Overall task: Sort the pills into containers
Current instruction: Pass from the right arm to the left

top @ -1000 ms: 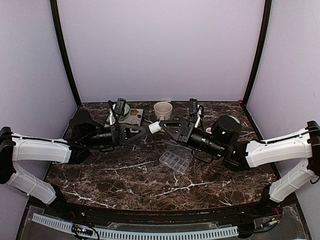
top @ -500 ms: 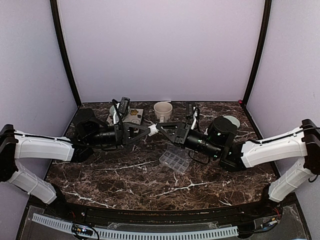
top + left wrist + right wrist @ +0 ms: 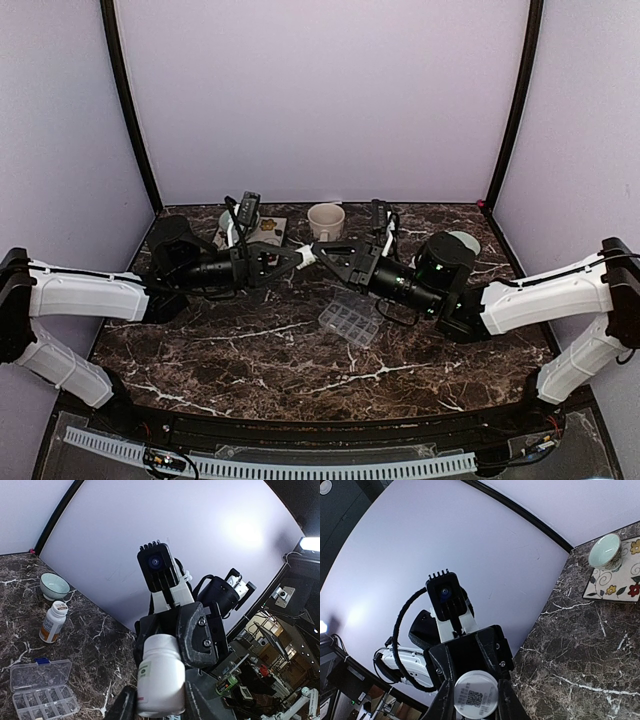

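A white pill bottle [image 3: 307, 254] hangs in the air between my two grippers, above the back middle of the table. My left gripper [image 3: 298, 258] is shut on the bottle's body [image 3: 159, 680], its fingers tight on both sides. My right gripper [image 3: 319, 251] is shut on the other end, near the cap. That round end [image 3: 476, 697] carries a QR label and sits between my right fingers. The clear pill-organizer tray [image 3: 352, 320] lies on the table below, lid open, and also shows in the left wrist view [image 3: 42, 687].
A cream mug [image 3: 326, 220] stands at the back centre. A pale green bowl [image 3: 605, 550] sits on a floral mat [image 3: 271, 236] at back left. Another green bowl [image 3: 54, 585] and an orange bottle with a white cap [image 3: 52, 622] stand at back right.
My left gripper has moved right to the bottle that my right gripper held and has closed on it. My right arm has shifted slightly left.
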### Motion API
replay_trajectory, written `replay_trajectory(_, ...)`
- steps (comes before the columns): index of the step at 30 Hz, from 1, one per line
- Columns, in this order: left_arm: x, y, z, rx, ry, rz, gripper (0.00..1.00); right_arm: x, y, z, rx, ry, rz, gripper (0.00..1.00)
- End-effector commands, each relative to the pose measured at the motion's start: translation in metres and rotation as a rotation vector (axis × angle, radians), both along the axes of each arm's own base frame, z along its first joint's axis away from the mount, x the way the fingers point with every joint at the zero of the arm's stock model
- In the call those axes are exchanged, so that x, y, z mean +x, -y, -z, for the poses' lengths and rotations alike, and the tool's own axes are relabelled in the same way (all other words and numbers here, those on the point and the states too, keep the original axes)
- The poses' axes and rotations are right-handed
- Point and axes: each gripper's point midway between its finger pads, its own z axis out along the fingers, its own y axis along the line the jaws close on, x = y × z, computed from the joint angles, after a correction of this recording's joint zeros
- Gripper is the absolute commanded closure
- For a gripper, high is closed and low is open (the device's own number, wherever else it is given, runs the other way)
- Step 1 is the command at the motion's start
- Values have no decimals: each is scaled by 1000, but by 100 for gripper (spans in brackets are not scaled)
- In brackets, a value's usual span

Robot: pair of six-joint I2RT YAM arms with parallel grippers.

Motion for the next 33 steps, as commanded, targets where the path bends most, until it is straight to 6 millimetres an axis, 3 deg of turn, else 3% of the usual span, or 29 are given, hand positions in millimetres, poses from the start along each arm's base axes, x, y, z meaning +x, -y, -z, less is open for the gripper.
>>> replay_trajectory(1, -5, 3, -21, -44, 55, 23, 78, 2, -2, -15, 43, 22, -2, 100)
replay_trajectory(7, -7, 4, -21, -36, 71, 35, 89, -1, -1, -15, 15, 41, -5, 99)
replay_trajectory(12, -7, 4, -18, 12, 116, 27, 93, -6, 3, -21, -19, 70, -12, 67)
replay_trajectory(17, -7, 4, -13, 82, 166, 24, 96, -10, 12, -30, -48, 90, -12, 53)
replay_trajectory(24, -16, 6, -11, 166, 229, 98, 100, -16, 21, -33, -134, 110, -24, 46)
replay_trajectory(33, -31, 3, -7, 246, 242, 220, 100, -29, 26, -10, -275, 95, -101, 47)
